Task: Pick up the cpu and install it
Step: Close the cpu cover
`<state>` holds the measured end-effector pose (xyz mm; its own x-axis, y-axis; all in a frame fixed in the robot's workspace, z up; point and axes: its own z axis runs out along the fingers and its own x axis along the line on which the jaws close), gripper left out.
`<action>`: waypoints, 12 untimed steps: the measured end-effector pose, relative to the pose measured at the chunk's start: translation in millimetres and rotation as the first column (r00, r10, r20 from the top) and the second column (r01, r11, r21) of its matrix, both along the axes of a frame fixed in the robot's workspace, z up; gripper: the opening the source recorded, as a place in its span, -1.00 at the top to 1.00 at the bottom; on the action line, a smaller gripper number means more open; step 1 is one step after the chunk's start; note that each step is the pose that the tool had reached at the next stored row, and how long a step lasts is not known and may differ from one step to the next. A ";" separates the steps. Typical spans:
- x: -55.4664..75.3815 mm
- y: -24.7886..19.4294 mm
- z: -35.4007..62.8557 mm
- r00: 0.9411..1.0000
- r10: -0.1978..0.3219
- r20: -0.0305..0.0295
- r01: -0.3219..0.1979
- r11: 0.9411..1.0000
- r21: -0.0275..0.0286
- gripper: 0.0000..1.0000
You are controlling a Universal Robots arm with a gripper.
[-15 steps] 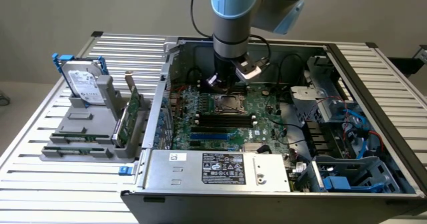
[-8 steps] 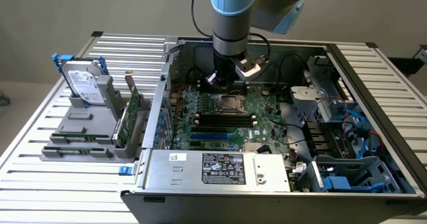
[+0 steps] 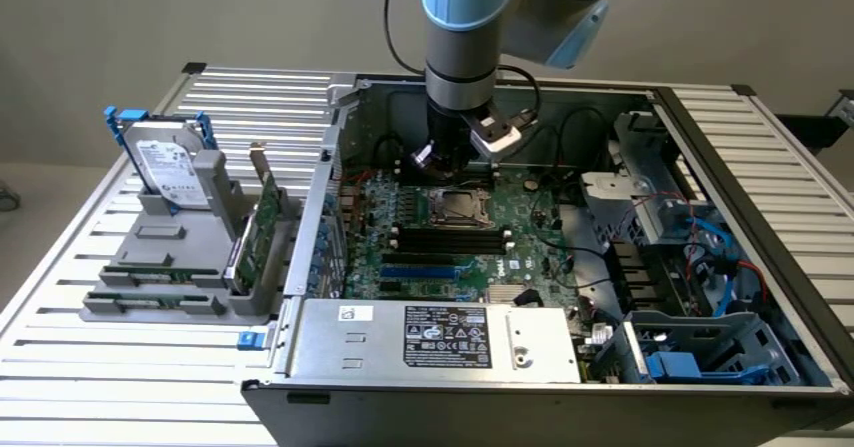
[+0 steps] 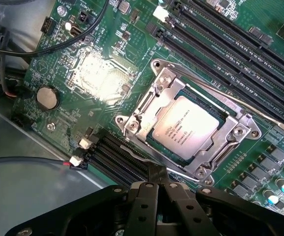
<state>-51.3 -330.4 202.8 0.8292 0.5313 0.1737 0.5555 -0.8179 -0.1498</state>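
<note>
The cpu (image 4: 190, 127) sits seated in its metal socket frame (image 4: 147, 105) at the centre of the motherboard (image 3: 534, 252), mid-frame in the exterior view, while the gripper (image 4: 156, 184) hovers just above, fingers pinched together and empty.

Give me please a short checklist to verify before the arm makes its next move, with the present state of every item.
1. The cpu lies inside the socket frame, flat as far as can be seen: ok.
2. The gripper is shut and holds nothing: ok.
3. The gripper stands above the motherboard, near the socket: ok.
4. The socket frame is latched down over the cpu: cannot tell.
5. The black cable lies away from the socket: ok.
6. The hard drive stands in its holder outside the computer case, away from the arm: ok.
</note>
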 end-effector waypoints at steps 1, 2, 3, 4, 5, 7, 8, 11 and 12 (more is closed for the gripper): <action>0.0 0.0 0.0 1.000 0.001 0.000 -0.001 1.000 0.000 0.79; 0.1 0.0 0.0 1.000 0.002 0.000 -0.002 1.000 0.000 0.79; 0.1 0.0 0.0 1.000 0.004 0.000 -0.004 1.000 0.000 0.79; 0.2 0.0 0.0 1.000 0.005 0.000 -0.005 1.000 0.000 0.79; 0.3 0.0 0.0 1.000 0.007 0.000 -0.007 1.000 0.000 0.79; 0.8 0.0 -0.1 1.000 0.011 0.000 -0.011 1.000 0.000 0.79; 1.2 0.0 -0.2 1.000 0.013 0.000 -0.013 1.000 0.000 0.79; 2.6 0.0 -0.5 1.000 0.018 0.000 -0.018 1.000 0.000 0.79; 3.1 0.0 -0.6 1.000 0.019 0.000 -0.019 1.000 0.000 0.79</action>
<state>-48.2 -330.4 202.1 0.8188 0.5471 0.1737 0.5711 -0.8071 -0.1498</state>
